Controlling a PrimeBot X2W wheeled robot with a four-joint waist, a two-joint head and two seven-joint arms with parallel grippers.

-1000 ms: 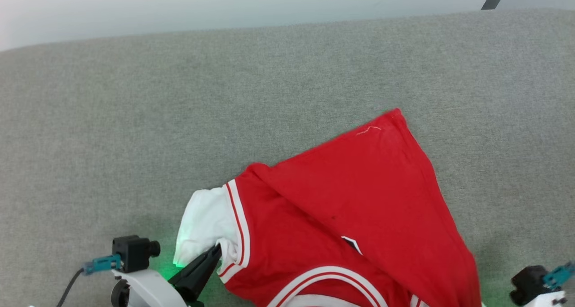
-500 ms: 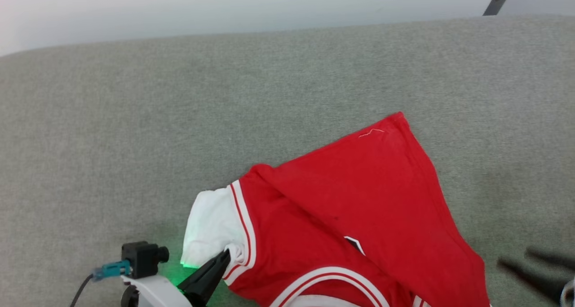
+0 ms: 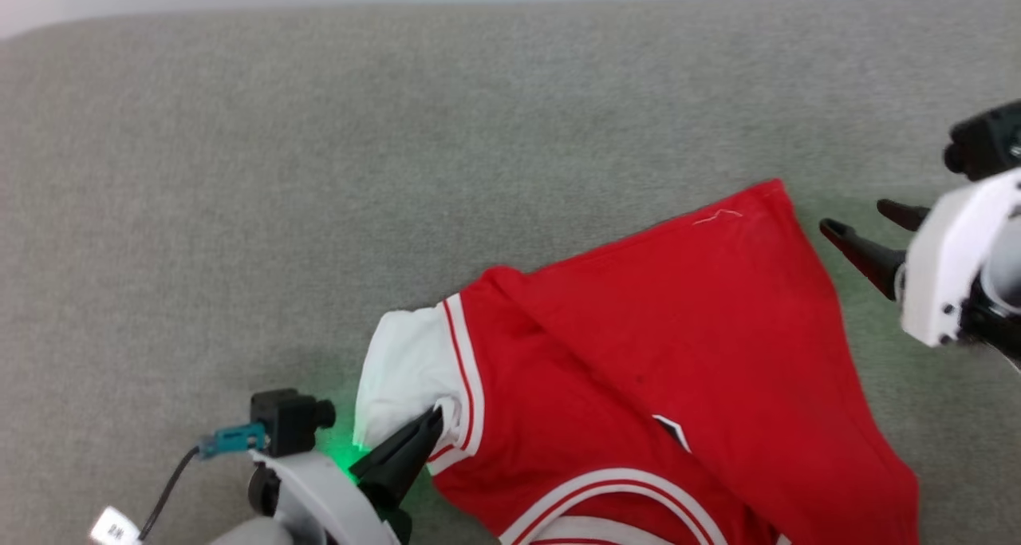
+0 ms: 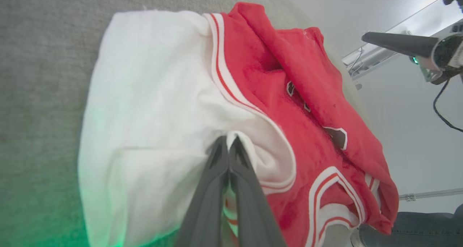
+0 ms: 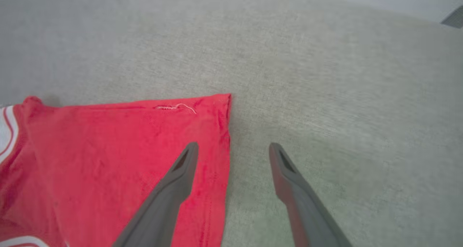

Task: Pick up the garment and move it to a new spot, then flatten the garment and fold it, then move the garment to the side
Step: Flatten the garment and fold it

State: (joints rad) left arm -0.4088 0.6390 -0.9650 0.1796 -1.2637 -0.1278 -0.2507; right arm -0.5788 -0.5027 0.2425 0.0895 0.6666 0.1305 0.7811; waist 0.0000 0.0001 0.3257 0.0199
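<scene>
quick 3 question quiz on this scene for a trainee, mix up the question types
1. True or false: the left gripper is shut on the white sleeve of the shirt.
2. Pick one. The right gripper is:
A) open, beside the shirt's red corner
B) shut on the hem
C) holding the collar
3. Fill the gap: the shirt lies on a ____ cloth surface.

Key
1. True
2. A
3. grey
</scene>
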